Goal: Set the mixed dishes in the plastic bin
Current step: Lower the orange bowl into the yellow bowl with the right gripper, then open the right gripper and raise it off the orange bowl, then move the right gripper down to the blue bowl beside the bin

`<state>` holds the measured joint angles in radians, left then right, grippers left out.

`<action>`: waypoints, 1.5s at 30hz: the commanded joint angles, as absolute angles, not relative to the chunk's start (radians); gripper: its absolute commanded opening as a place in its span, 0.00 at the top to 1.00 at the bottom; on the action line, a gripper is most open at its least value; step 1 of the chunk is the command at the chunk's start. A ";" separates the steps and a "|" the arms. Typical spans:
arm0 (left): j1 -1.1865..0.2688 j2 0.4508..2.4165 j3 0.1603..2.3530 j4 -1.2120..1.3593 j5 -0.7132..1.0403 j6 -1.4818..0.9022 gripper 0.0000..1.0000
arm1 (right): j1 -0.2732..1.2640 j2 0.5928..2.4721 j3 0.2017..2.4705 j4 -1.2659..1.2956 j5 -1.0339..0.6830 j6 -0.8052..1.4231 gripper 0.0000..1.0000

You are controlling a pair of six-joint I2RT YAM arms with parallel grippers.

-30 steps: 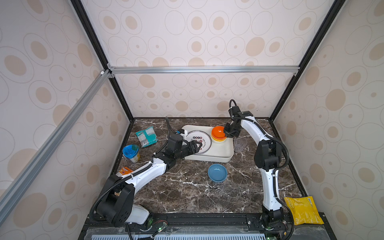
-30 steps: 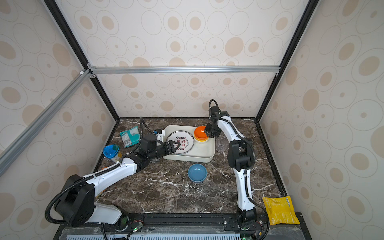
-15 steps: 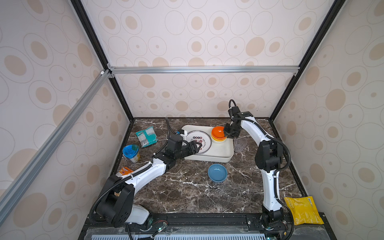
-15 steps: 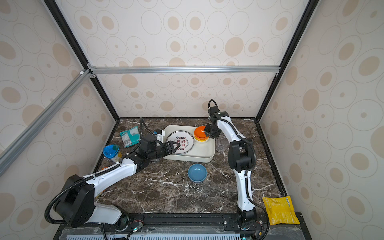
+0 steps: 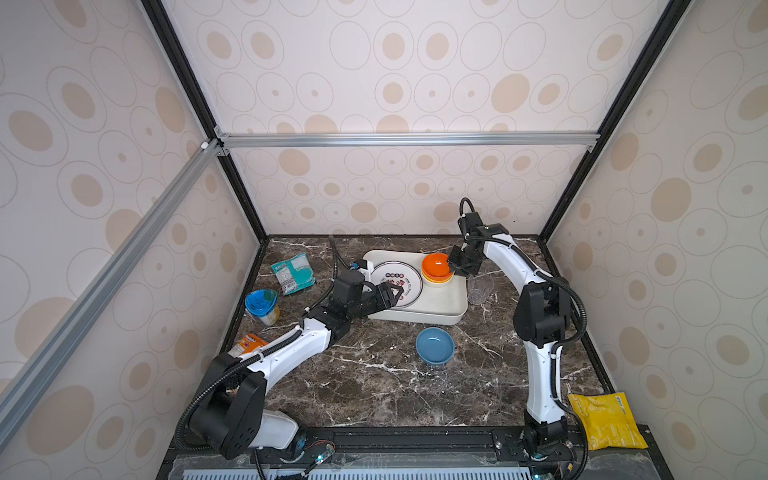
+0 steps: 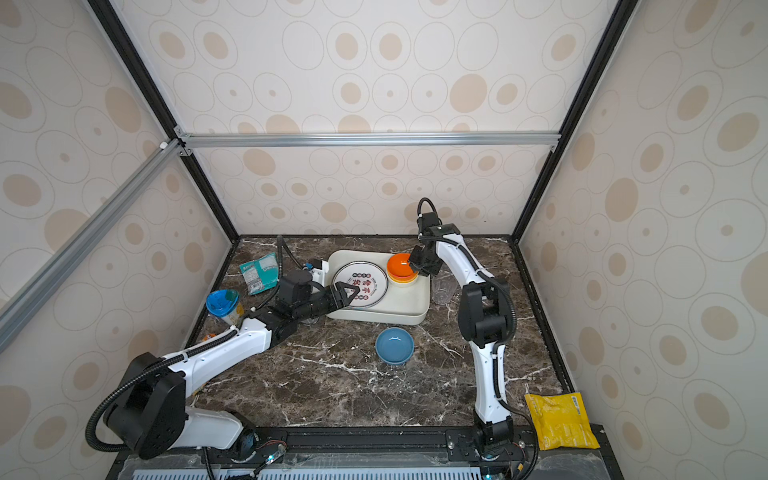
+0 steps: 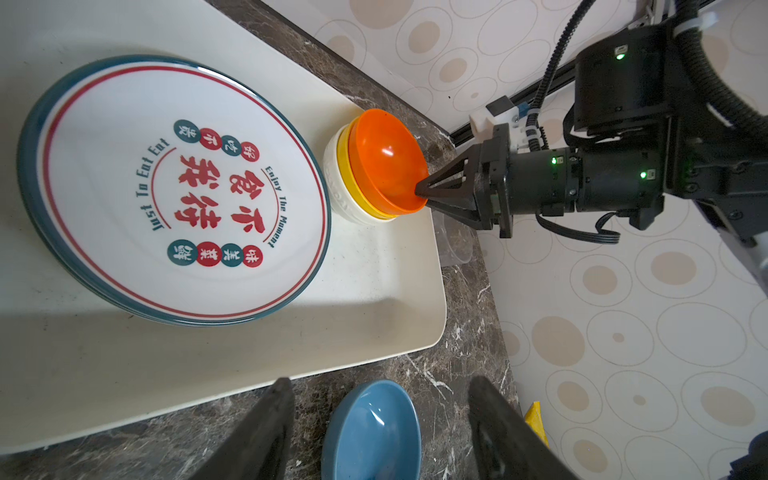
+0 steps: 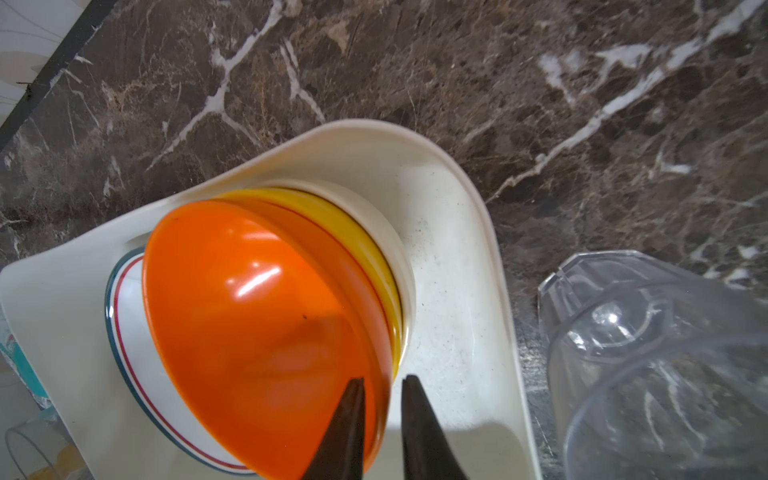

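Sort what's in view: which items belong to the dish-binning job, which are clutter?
Job: shallow white plastic bin; round white dark-rimmed plate; stacked orange bowl, yellow bowl, cream bowl; blue bowl; clear plastic cup.
Lying about: teal snack packet; blue-lidded cup; small orange packet; yellow crinkly packet.

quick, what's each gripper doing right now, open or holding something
left gripper: open, holding nothing
right gripper: slightly open around the rim of the round orange plastic bowl, in the white rectangular plastic bin
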<state>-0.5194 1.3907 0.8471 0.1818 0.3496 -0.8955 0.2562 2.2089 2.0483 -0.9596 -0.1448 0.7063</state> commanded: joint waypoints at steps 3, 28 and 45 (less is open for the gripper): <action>-0.512 1.376 0.848 0.210 0.351 -0.910 0.34 | 0.260 2.138 2.039 -0.997 -0.131 0.699 0.77; -0.557 1.373 0.887 0.108 0.432 -0.847 0.34 | 0.262 1.512 1.291 -0.772 -0.369 0.551 0.65; -0.656 1.430 0.848 -0.019 0.446 -0.741 0.34 | 0.380 1.415 0.941 -0.713 -0.377 0.499 0.63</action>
<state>-0.6430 1.4281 0.8509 0.0086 0.4744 -0.7826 0.3565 1.3991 0.9653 -0.7528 -0.3885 0.4973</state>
